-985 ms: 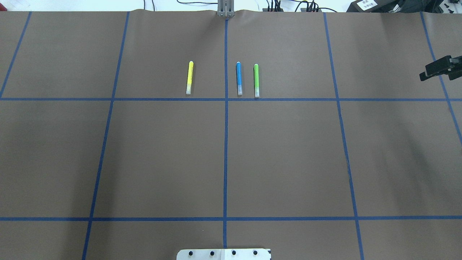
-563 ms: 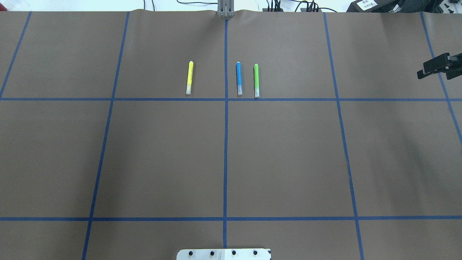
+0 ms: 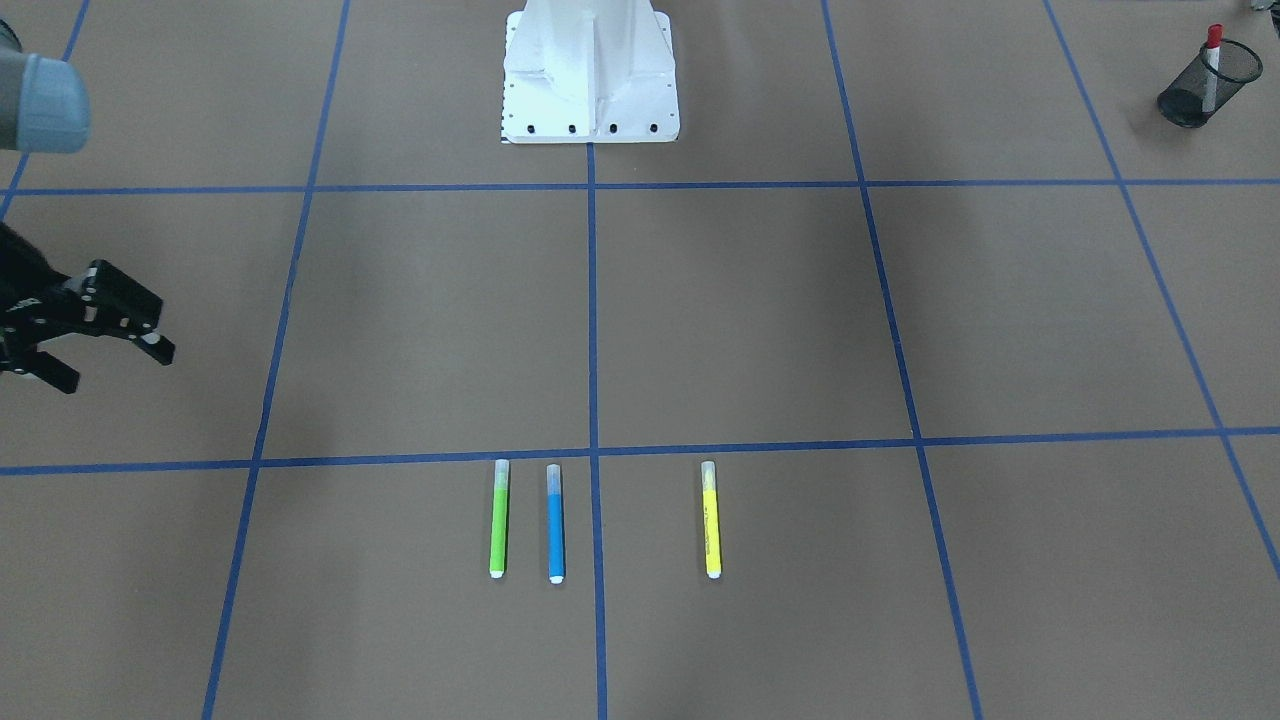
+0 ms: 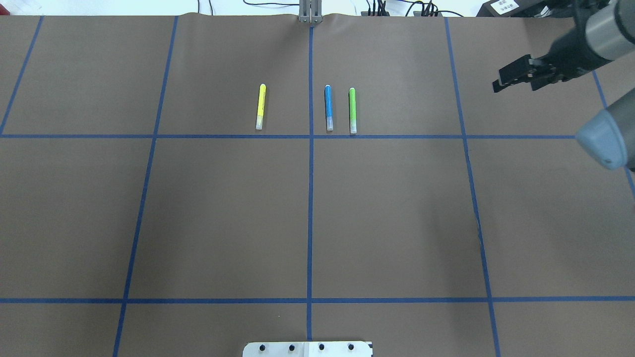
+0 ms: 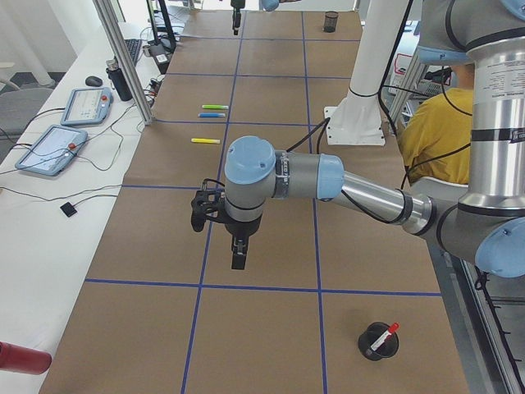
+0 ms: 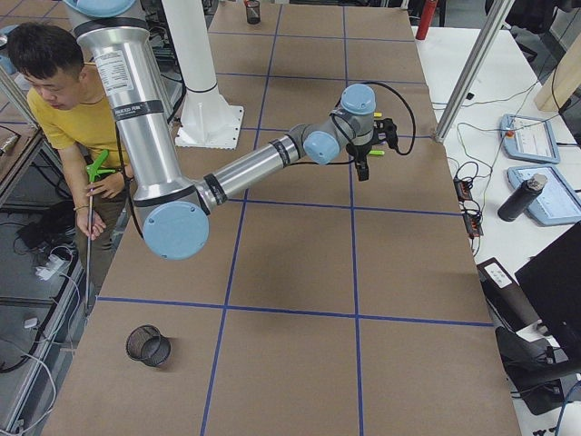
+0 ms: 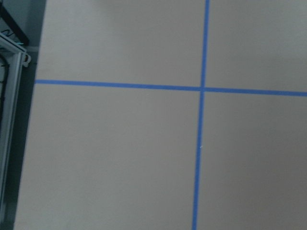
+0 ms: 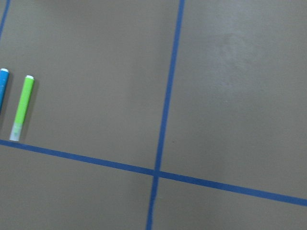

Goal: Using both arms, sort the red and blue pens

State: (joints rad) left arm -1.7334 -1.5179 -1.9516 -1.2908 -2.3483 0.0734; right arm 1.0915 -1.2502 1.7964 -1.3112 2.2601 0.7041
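The blue pen (image 4: 328, 107) lies on the brown paper just right of the centre tape line, also seen as the blue pen (image 3: 555, 522) and cut off at the edge as the blue pen (image 8: 2, 91). The red pen (image 3: 1212, 58) stands in a black mesh cup (image 3: 1195, 85) at the robot's left; the red pen (image 5: 381, 338) shows there too. My right gripper (image 4: 513, 82) hovers open and empty, well to the right of the pens, also seen as the right gripper (image 3: 115, 365). My left gripper (image 5: 236, 246) hovers empty, high over the table, but shows only from the side, so I cannot tell whether it is open or closed.
A green marker (image 4: 352, 110) lies close beside the blue pen and a yellow marker (image 4: 260, 106) left of the centre line. The white pedestal (image 3: 590, 70) stands at the robot's side. A second mesh cup (image 6: 150, 345) sits on the robot's right. A person (image 6: 64, 100) sits beside the table.
My right gripper has come in from the right edge toward the pens, and its arm's elbow now shows. The pens and markers have not moved.
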